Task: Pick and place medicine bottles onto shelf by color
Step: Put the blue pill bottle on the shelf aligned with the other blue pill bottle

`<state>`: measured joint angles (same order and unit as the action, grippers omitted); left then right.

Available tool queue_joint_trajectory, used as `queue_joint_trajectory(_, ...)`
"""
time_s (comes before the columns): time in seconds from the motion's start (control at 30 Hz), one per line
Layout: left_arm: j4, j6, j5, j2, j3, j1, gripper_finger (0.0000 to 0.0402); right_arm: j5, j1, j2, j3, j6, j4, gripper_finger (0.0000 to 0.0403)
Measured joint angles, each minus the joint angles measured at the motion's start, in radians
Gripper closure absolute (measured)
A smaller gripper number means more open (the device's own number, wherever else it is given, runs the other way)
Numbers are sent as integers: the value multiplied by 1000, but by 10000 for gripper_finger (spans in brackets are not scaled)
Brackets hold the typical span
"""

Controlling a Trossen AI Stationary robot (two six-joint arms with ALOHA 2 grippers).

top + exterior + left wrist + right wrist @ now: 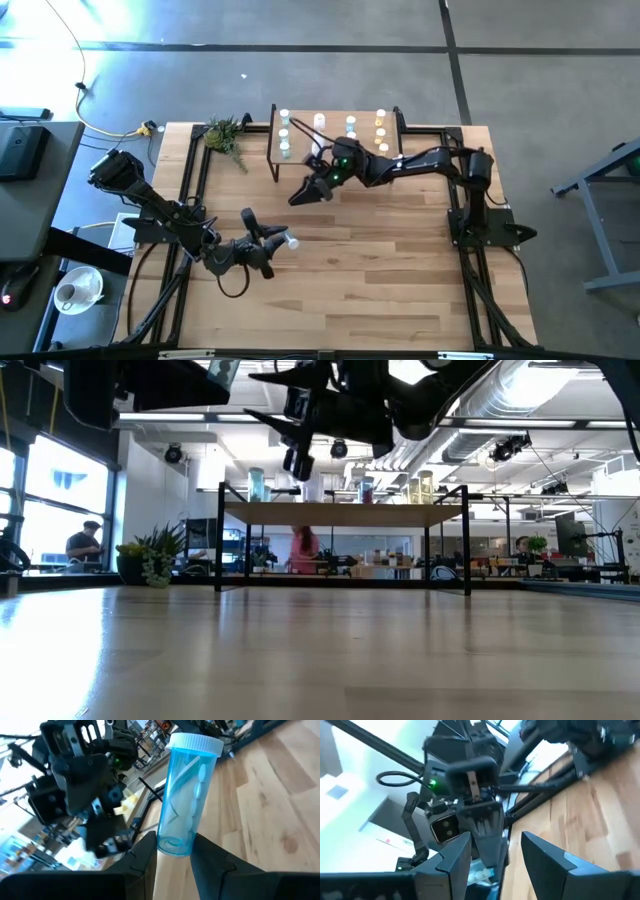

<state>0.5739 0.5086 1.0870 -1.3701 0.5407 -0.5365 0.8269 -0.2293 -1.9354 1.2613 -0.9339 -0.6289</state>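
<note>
Lightly, my left hand pinches the slick, stiff, light-blue plastic white-capped bottle at its base, well apart from the shelf.

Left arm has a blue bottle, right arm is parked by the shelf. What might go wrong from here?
1. The left tool pinches the light blue bottle only at its base, so it may tilt or slip.
2. The right tool hangs open in front of the shelf, in the likely approach path.
3. Bottles already crowd the shelf; placing could topple one.
</note>
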Motion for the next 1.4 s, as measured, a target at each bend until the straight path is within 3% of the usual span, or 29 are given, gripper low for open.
queue_joint_trajectory(0.33,1,-197,-2,0,0,0,312,79,-19,0,0,98,-162,238)
queue_joint_trajectory(0.67,4,-378,-6,0,0,0,312,191,-12,0,0,425,-246,238)
queue_joint_trajectory(0.97,15,-531,-38,1,0,0,312,283,65,0,0,801,-244,238)
queue_joint_trajectory(1.23,16,-605,-123,1,0,0,312,277,101,0,0,1005,-144,238)
queue_joint_trajectory(1.4,16,-627,-126,1,0,0,312,192,101,0,0,1085,-88,238)
